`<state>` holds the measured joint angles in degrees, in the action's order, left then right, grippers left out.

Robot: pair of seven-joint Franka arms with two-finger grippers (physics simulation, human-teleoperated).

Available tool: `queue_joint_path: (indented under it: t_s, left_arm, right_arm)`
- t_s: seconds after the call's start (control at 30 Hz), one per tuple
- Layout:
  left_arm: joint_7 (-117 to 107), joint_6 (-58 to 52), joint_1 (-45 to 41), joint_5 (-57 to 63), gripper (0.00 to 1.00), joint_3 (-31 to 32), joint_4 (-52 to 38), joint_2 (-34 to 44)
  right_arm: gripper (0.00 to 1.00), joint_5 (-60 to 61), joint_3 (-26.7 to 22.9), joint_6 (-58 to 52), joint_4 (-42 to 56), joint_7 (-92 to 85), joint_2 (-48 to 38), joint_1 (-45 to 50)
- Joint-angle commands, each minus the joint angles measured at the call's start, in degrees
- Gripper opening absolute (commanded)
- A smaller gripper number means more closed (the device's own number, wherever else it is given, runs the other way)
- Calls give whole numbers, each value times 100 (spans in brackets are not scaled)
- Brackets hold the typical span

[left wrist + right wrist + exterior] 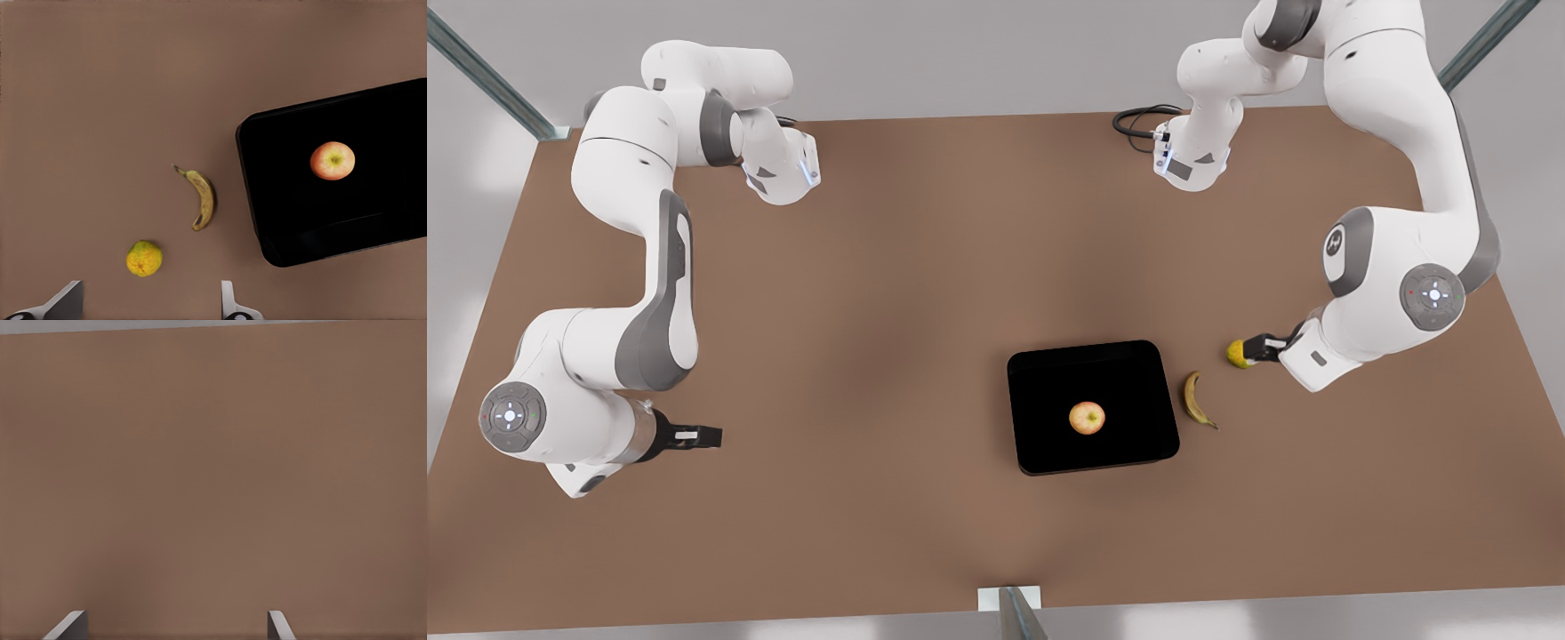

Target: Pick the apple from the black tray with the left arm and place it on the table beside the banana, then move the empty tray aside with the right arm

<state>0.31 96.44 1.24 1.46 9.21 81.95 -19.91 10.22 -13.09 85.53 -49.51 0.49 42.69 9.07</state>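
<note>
The pink-red apple (1087, 418) (332, 161) lies near the middle of the glossy black tray (1049, 373) (280, 153) on the brown table (871, 293). Just off the tray's edge, on the front view's right, lies the banana (1199, 400) (201, 199). My left gripper (1261, 348) (147, 303) hovers open above the table beyond the banana, over a yellow-green fruit, with nothing between its fingers. My right gripper (710, 436) (173, 625) waits open over bare table at the front view's left, far from the tray.
A small yellow-green lumpy fruit (1237, 354) (144, 259) sits on the table past the banana, close under the left gripper. A black cable loop (1138, 124) lies by the left arm's base. Wide bare tabletop lies between the right gripper and the tray.
</note>
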Motion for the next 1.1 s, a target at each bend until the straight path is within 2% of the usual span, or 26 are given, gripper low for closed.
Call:
queue_joint_path:
  t_s: [0.0, 0.03, 0.1, 0.17, 0.2, 0.3, 0.33, 0.37, 0.5, 0.53, 0.7, 1.07]
  left_arm:
    - [-40, 227, 8, 38, 100, 2, 5, 5]
    - [-40, 218, -1, 38, 100, 2, 5, 5]
    - [-40, 218, -71, 38, 100, 10, -74, 5]
    - [-57, 209, -167, 64, 100, 19, -65, 14]
    - [-311, 209, -501, 117, 100, 19, -65, 31]
    - [-952, 200, -897, 82, 100, 678, -92, 110]
    - [-2146, 218, -906, 100, 100, 985, -101, 58]
    - [-2307, 262, -1081, 126, 100, 1162, -109, 23]
    - [-3836, 806, -1864, 574, 100, 1153, -57, -311]
    - [-4275, 815, -2153, 1066, 100, 1153, -100, -557]
    - [-5691, 1422, -2110, 1058, 100, 925, -382, -1383]
    - [-5305, 1826, -1908, 1515, 100, 784, -997, -2552]
  right_arm:
    - [100, 6, 0, -482, -6, -14, -15, 68]
    - [100, -11, -18, -1047, -6, -49, -15, 51]
    - [100, -29, -18, -1074, -6, -58, -15, 42]
    - [100, -20, -9, -522, 3, -41, -15, 60]
    - [100, 15, -9, 41, -6, 21, -6, 60]
    - [100, 33, 0, 306, -6, 12, 20, 60]
    - [100, 6, 0, 70, -23, -5, 20, 191]
    - [100, 59, 0, -221, -261, -40, 20, 183]
    - [100, 24, 9, 157, -296, -84, 530, 183]
    - [100, 15, 9, 148, -270, -76, 513, 183]
    - [100, -3, -35, 95, -235, 3, 73, 200]
    - [100, -11, -35, 130, -235, 3, 73, 183]
